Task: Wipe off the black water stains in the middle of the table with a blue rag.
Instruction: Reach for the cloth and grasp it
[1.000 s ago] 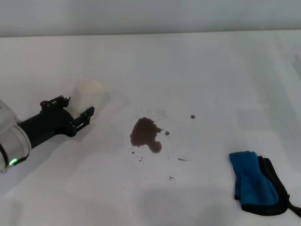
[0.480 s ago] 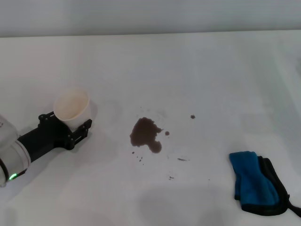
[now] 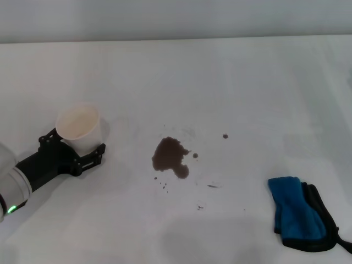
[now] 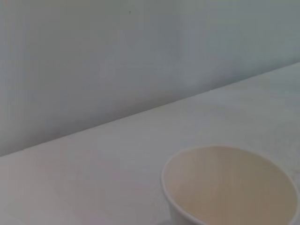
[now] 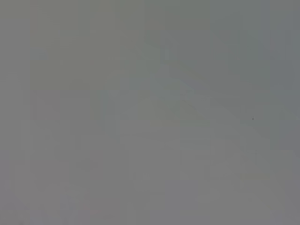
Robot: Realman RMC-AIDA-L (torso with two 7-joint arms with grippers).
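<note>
The black water stains [image 3: 170, 157] form a dark brown blotch in the middle of the white table [image 3: 231, 82], with tiny specks around it. At the front right lies the blue rag [image 3: 300, 214], crumpled, with black edging; nothing touches it. My left gripper [image 3: 74, 145] is at the left of the table, opening around the base of an upright white paper cup [image 3: 78, 125], well left of the stains. The left wrist view shows the cup's open, empty mouth [image 4: 232, 185] close up. My right gripper does not show in any view.
The table's far edge [image 3: 176, 39] meets a plain grey wall. Apart from the cup, the stains and the rag, nothing stands on the tabletop. The right wrist view shows only a flat grey field.
The cup was a tilted blur in the left gripper, then came upright. The gripper and cup have since drawn back to the left, away from the stains. Rag and stains are unchanged.
</note>
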